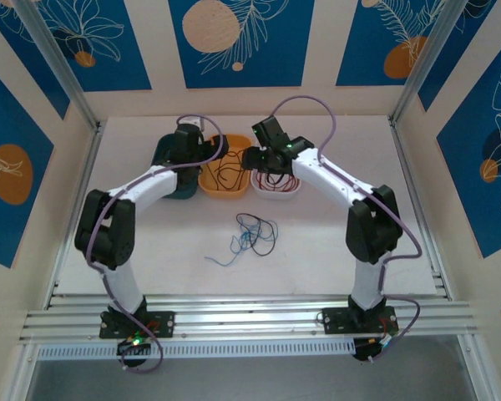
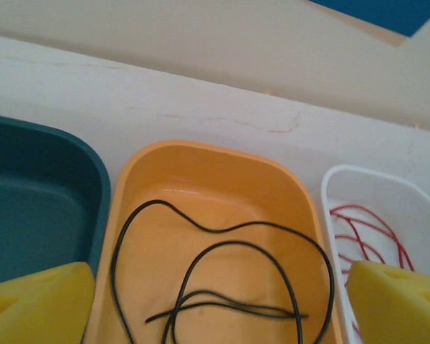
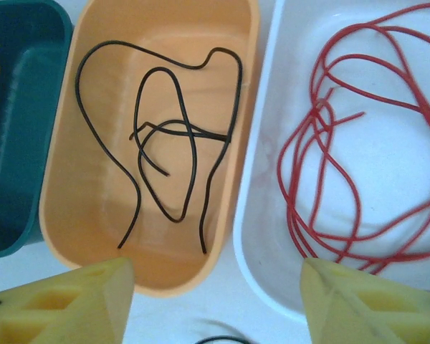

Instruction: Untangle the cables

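1. The left tool hangs over the far part of the counter. Its yellow fingers are spread wide, with nothing between them.
2. Directly below it sits the orange tray. Inside lies the black cable, in loose loops that cross one another.
3. The right tool hovers above the same row of trays. Its fingers are likewise spread apart and grip nothing.
4. In the right wrist view, the orange tray stands between a teal tray on its left and a white tray on its right. The three sit side by side, close together.
5. The red cable lies wholly inside the white tray, coiled in several overlapping loops.
6. In the top view, a small tangle of cables, thin dark and blue strands, lies on the bare counter. It is between the two arms, nearer the trays than their bases and a short way in front of the trays.
7. One blue strand trails out of that tangle toward the left arm's side.
8. Both arms bend inward over the counter, their tools meeting near the tray row at the far wall.
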Robot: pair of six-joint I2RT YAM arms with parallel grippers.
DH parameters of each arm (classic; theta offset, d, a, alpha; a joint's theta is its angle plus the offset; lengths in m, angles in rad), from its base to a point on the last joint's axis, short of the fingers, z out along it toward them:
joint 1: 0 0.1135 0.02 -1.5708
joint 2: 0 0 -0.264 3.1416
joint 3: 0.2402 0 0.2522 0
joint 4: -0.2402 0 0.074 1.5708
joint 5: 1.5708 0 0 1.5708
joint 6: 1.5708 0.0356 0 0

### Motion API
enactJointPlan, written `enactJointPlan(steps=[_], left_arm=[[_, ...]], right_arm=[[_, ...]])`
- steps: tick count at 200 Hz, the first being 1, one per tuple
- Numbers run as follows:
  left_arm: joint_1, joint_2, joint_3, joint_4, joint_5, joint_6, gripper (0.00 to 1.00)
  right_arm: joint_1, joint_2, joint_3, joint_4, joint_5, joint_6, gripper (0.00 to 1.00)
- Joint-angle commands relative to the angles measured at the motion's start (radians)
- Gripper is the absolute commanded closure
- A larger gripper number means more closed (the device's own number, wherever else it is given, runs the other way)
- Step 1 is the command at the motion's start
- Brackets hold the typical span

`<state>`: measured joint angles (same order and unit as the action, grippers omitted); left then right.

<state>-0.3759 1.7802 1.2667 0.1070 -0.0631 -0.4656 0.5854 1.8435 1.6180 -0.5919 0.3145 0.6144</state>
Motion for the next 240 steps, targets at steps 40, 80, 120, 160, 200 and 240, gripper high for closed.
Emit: enactJointPlan(steps=[40,80,120,160,200,240], left_arm=[[-0.149,-0.312,-0.197,-0.241,-0.066,0.056,0.0],[-0.308,-0.397,-0.333,-0.298,-0.152,0.009,0.0],[-0.366,-0.482,-0.54,-0.166,-0.222,-0.132,0.0],[-0.365,-0.546,-0.625,-0.139,-0.329,-0.176,0.0],[-0.365,-0.543,-0.637,-0.126,-0.345,-0.183,0.0],[-0.365,-0.538,-0.649,-0.112,-0.34,-0.186,0.0]], right_arm=[[0.016,-0.326,-0.297,-0.017,0.103,0.048,0.2],[0.036,-0.482,-0.508,-0.074,0.046,0.138,0.38],[0.111,-0.571,-0.705,-0.08,0.016,0.288,0.51],[0.171,-0.526,-0.822,0.053,-0.104,0.38,0.59],[0.224,-0.364,-0.743,0.037,-0.072,0.371,0.6],[0.218,-0.232,-0.645,-0.044,-0.011,0.378,0.49]])
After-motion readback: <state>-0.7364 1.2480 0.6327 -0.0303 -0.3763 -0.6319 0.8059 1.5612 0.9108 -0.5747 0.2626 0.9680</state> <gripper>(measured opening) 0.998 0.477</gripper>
